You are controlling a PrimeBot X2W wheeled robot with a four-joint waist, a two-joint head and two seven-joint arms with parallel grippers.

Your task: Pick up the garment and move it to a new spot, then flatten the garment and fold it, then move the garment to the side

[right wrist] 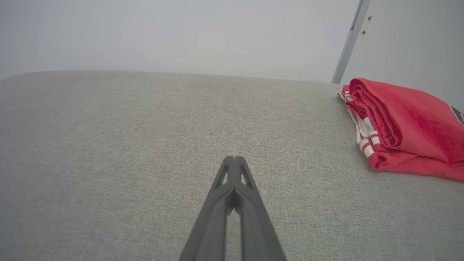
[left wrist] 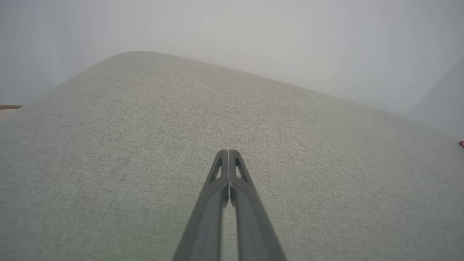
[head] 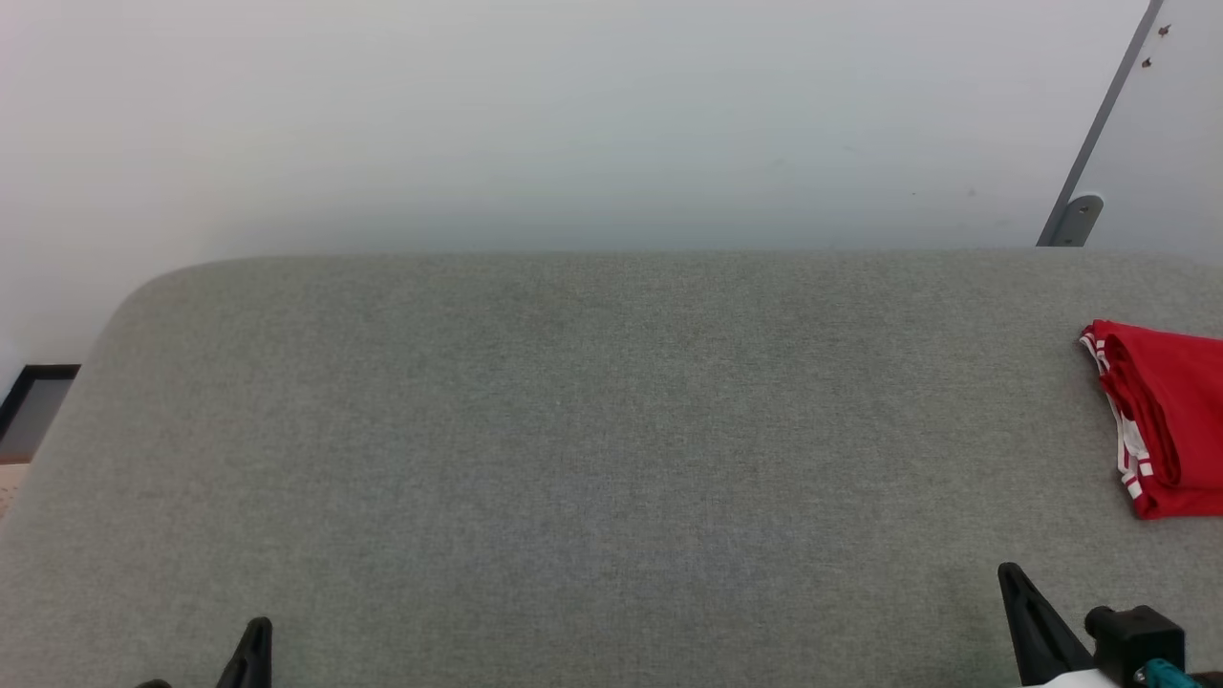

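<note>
By the look of things the task is at or very near its end; the garment point(head: 1168, 420), a red jersey-style T-shirt with red-and-white striped trim, lies folded into a compact bundle at the far right of the grey fabric-covered tabletop point(head: 573, 430), partly cut off by the head view's right edge, so picking up, flattening, folding and moving aside all appear done, and little seems left beyond drawing the arms back; the left gripper point(head: 256, 642) sits low at the near left with its two long dark fingers pressed together on nothing, well apart from the shirt; the right gripper point(head: 1015, 581) sits at the near right, its fingers likewise pressed together and empty, near the bundle but not touching it; in the right wrist view the garment point(right wrist: 406, 127) shows thick rolled layers along its left side, the striped trim and a strip of white peeking out between the folds, the top face fairly smooth, and a sliver of dark print at the frame's edge; the fold looks soft rather than crisp.
</note>
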